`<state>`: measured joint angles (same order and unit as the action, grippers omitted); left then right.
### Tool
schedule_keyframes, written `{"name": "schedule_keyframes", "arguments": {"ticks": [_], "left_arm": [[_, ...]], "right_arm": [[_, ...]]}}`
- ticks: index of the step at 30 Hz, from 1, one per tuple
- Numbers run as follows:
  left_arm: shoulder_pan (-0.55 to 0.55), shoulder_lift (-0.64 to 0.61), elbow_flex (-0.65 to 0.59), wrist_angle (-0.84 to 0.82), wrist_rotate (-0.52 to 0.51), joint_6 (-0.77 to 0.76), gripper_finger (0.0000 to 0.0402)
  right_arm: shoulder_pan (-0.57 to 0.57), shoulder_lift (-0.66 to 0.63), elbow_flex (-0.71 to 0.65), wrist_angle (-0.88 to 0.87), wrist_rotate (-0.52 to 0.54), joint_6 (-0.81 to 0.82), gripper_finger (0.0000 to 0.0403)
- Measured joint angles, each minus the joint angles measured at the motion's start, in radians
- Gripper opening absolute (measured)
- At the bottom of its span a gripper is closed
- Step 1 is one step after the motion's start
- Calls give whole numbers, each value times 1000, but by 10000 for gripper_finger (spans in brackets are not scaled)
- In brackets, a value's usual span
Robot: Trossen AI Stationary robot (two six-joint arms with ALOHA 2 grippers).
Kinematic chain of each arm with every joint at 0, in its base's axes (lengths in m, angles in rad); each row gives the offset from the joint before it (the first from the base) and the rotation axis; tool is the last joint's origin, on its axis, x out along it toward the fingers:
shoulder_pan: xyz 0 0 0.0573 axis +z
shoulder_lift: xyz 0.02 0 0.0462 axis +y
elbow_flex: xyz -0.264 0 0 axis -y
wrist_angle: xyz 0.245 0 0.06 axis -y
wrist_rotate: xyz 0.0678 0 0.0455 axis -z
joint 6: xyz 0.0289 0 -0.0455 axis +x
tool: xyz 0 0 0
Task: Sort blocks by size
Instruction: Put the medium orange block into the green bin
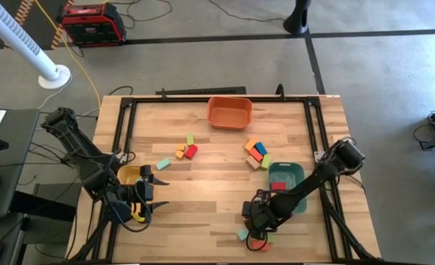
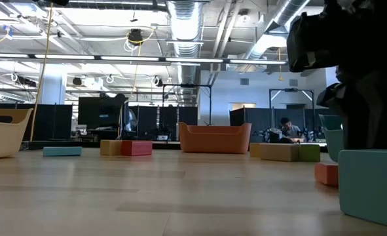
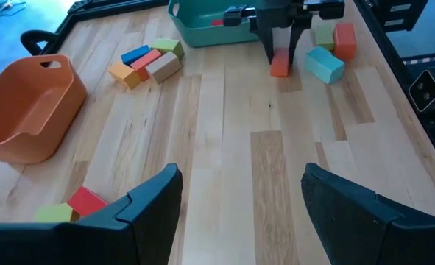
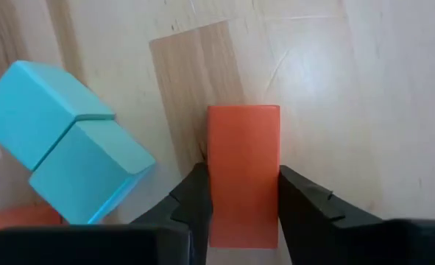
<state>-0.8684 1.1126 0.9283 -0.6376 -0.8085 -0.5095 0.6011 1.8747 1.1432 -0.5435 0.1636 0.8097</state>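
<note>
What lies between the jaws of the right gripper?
An orange block lies there on the table, the right gripper around it, seen in the right wrist view.

Evenly and brightly lit from overhead ceiling strips (image 2: pixel 147 60), with only soft, faint shadows on the wooden table (image 1: pixel 217 184). Slightly blurred up close in the low view, where a teal block (image 2: pixel 373 187) looms out of focus.

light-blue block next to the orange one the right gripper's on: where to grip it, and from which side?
Take the light-blue block from above, fingers on the two opposite faces clear of the other light-blue block, near the middle. It lies flat on the table, skewed to the orange block the right gripper straddles, so the wrist would likely need turning. One face touches the other light-blue block, so that face and its opposite seem a poorer choice.
</note>
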Motion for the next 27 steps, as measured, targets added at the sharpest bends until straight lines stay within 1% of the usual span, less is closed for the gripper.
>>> {"name": "schedule_keyframes", "arguments": {"ticks": [4,10,16,21,24,27], "left_arm": [[0,0,0,0,0,0,267],[0,0,0,0,0,0,267],[0,0,0,0,0,-1,267],[0,0,0,0,0,-3,267],[0,0,0,0,0,-3,267],[0,0,0,0,0,-3,267]], "right_arm": [[0,-15,39,-60,-5,-7,150],[0,-17,166,-209,27,-55,157],[2,-18,309,-436,92,-58,157],[23,-18,407,-700,131,28,157],[46,-18,442,-864,132,119,157],[81,-19,447,-1017,132,237,157]]}}
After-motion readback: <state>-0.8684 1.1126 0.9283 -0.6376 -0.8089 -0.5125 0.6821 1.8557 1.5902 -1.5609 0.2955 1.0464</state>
